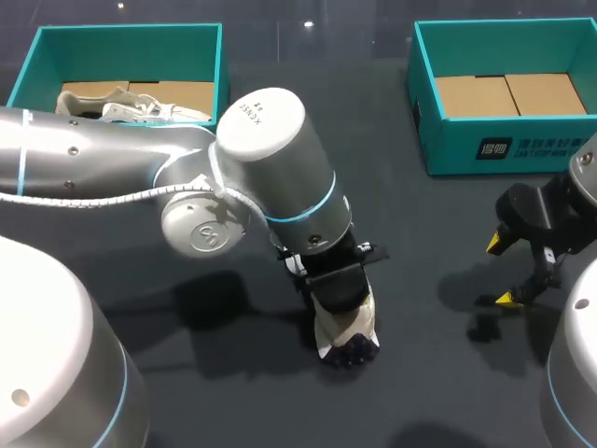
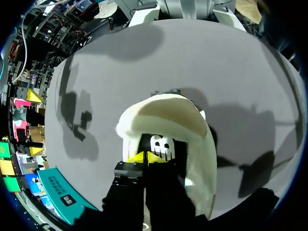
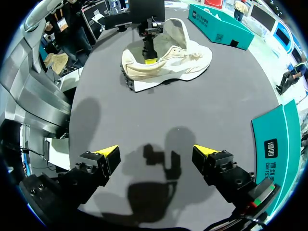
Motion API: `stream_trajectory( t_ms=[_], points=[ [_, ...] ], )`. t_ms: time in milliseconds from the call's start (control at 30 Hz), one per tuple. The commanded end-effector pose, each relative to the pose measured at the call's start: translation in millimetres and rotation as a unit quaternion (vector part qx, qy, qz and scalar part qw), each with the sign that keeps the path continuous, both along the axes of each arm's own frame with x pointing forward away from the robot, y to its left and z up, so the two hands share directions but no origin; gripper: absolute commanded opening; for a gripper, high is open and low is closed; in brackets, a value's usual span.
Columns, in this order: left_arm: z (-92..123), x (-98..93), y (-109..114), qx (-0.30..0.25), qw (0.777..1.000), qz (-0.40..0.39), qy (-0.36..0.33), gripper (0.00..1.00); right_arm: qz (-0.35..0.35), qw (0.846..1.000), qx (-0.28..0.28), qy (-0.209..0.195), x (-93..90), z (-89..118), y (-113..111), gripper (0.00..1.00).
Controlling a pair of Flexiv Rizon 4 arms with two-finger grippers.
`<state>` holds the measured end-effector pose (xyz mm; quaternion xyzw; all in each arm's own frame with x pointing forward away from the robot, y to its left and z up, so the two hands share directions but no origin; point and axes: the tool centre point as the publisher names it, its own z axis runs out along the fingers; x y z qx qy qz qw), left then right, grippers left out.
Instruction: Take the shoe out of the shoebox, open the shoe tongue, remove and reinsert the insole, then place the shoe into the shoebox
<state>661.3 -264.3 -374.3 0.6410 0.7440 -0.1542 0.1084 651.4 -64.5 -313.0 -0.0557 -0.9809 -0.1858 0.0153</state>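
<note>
Head view: shoe (image 1: 350, 336) is out of its box & on the table (image 1: 420, 392), so step 1 looks done. My left gripper (image 1: 340, 301) goes down into the shoe's opening, tips hidden here. Left shoebox (image 1: 219, 65) is well beyond the shoe on my left side w/ a second shoe (image 1: 121, 105) inside. Right shoebox (image 1: 504, 140) is well beyond the shoe on my right side, w/ only a cardboard floor showing. My right gripper (image 1: 502, 271) hangs over bare table well to the right of the shoe, fingers wide apart, nothing between.

Left wrist view: my yellow tips sit together inside the shoe, right at the dark insole (image 2: 161, 144), which lies in the shoe. Can't tell if they nip its edge. Tongue state: can't tell.

Right wrist view: the shoe (image 3: 168, 62) is well ahead of my right gripper (image 3: 156, 156), w/ my left gripper (image 3: 149, 58) in its collar. Right fingers are spread, empty.

My read: I'm at the insole stage. Whether it's yet to come out or already back in, can't tell. Boxing the shoe is def. still to do.

Count: 2 shoes, 2 shoeboxes, 1 insole seen, 2 grippers.
</note>
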Motion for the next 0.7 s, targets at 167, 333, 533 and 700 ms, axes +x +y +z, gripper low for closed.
stream_trajectory(
  t_ms=[167, 333, 533, 700],
  points=[
    [-14.8, -3.1, -9.3, 0.019, 1.0, -0.019, 0.016, 0.0, 0.0, 1.0, -0.001, -0.001, -2.0, 0.3, -0.3, 1.0],
    [-37.7, -3.6, -14.2, 0.064, 0.997, -0.028, 0.031, 0.0, 0.0, 1.0, -0.001, -0.001, -2.0, 0.3, -0.3, 1.0],
    [-43.4, -2.5, 5.8, 0.099, 0.994, -0.032, 0.035, 0.0, 0.0, 1.0, -0.001, -0.001, -2.0, 0.3, -0.3, 1.0],
    [-27.8, -0.9, 26.3, 0.093, 0.995, -0.029, 0.032, 0.0, 0.0, 1.0, -0.001, -0.001, -2.0, 0.3, -0.3, 1.0]
  ],
)
